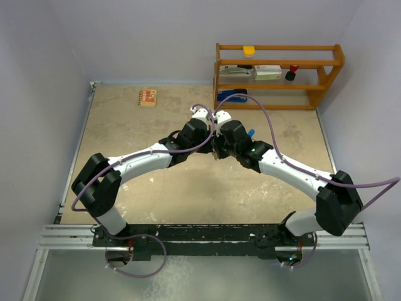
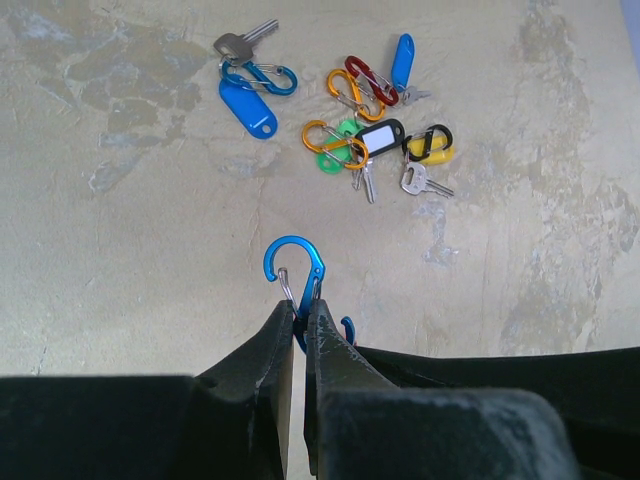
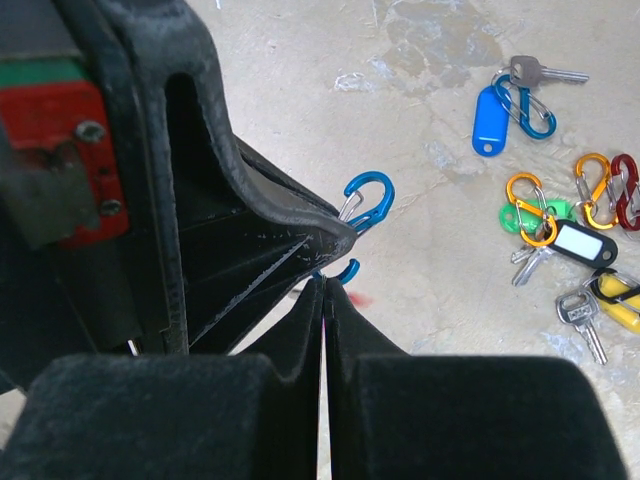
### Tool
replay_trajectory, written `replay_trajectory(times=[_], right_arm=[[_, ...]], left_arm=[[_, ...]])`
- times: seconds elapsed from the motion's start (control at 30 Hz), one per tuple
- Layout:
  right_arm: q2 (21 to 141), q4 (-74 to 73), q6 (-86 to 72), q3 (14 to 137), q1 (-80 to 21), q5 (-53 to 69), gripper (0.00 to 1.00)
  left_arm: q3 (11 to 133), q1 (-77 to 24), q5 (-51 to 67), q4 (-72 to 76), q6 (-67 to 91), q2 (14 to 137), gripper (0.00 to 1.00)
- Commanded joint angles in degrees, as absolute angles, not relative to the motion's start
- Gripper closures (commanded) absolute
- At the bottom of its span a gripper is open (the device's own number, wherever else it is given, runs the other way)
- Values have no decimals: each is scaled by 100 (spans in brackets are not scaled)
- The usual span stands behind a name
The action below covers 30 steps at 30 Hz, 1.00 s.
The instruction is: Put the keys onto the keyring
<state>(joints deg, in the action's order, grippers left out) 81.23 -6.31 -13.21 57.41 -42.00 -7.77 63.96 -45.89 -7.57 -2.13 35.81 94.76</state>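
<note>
From above, the left arm (image 1: 135, 160) and right arm (image 1: 294, 172) meet wrist to wrist over the middle of the mottled beige counter (image 1: 125, 125). Both sets of jaws are hidden beneath the wrists. A wooden shelf rack (image 1: 326, 75) stands beyond them.

In the left wrist view, the left jaws are matte black and scuffed. They are clamped together on the waist of a blue S-shaped clip (image 2: 296, 268). It is glossy metal with a thin wire gate. Its upper loop stands free past the tips, and its lower hook peeks out to the right of them.

The keys lie flat on the counter well beyond the jaws. Ahead and to the left is a grey-headed key (image 2: 243, 41) joined to an oblong blue plastic tag (image 2: 248, 106). Ahead and to the right is a loose cluster:
- orange clips (image 2: 333, 140)
- a red clip (image 2: 372, 80)
- a black-rimmed tag (image 2: 378, 135) with a white label
- a yellow tag (image 2: 432, 150)
- a small silver key (image 2: 424, 182)

In the right wrist view, the right jaws are dull black with only a hairline slit between them. Their tips meet at the clip's lower hook, but whether they actually pinch it cannot be told. A ridged black finger of the left jaws slants in from the left, and the clip's upper loop juts past it. The keys lie to the right of these jaws, well apart.
</note>
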Motion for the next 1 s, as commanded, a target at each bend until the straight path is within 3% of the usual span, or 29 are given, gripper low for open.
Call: replay_trajectory(times=[0.0, 0.67, 0.83, 0.97], right_arm=[[7884, -536, -1225, 5695, -4212, -740, 100], [7875, -527, -1240, 5673, -4218, -800, 100], [7875, -536, -1252, 5662, -4218, -834, 100], [7875, -530, -1259, 5652, -4217, -843, 100]], left_arm=[[6671, -4622, -891, -79, 3598, 9448, 100], [6613, -4614, -1033, -50, 3722, 9421, 100], [6533, -4597, -1236, 29, 3859, 9280, 63], [6453, -4580, -1352, 112, 3908, 9124, 50]])
